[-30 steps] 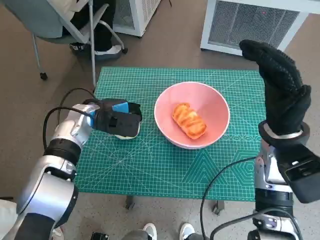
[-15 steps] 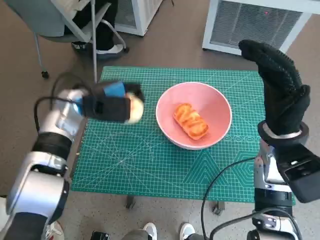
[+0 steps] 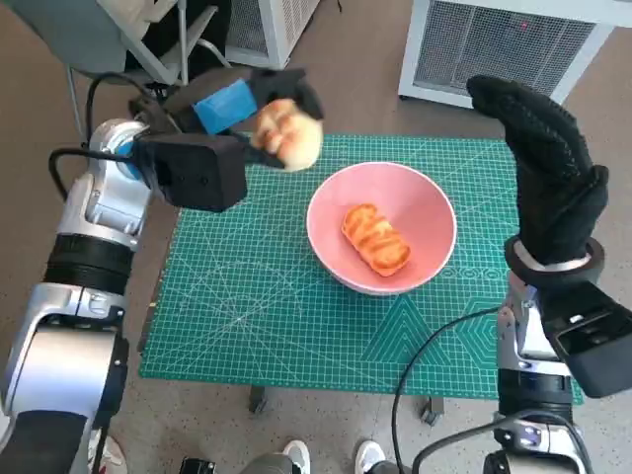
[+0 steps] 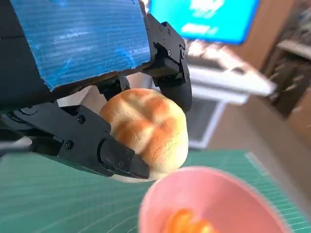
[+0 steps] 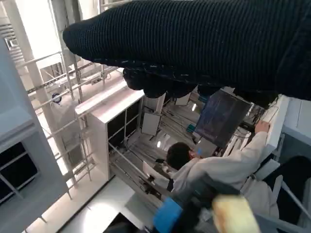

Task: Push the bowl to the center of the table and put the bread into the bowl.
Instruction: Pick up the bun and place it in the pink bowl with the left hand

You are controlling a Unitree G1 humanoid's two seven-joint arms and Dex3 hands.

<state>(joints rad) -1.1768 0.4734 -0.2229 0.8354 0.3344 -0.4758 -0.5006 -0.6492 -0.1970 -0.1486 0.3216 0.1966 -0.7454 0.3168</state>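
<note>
**Pale roll held up beside the pink bowl, one bread already inside**

Pink bowl (image 3: 381, 227) was seen sitting roughly mid-mat on the green cutting mat (image 3: 276, 306), with one orange-glazed bread (image 3: 374, 239) already lying in it, long axis running diagonally across the bowl's floor. A second bread, a round pale roll (image 3: 286, 135), was gripped by the left hand (image 3: 232, 118), clamped between the black fingers (image 4: 167, 53) and the thumb side, raised well above the mat.

What mattered most here: the bowl lay to the right of the held roll and lower down, so a sideways carry over the near rim and then a drop seemed to be what was called for. In the left wrist view the roll (image 4: 148, 131) was shown just above the bowl's rim (image 4: 204, 179), not yet over its hollow.

The right hand (image 3: 553, 168) was held upright off the table's right edge, fingers together, nothing in it, well apart from the bowl.
</note>
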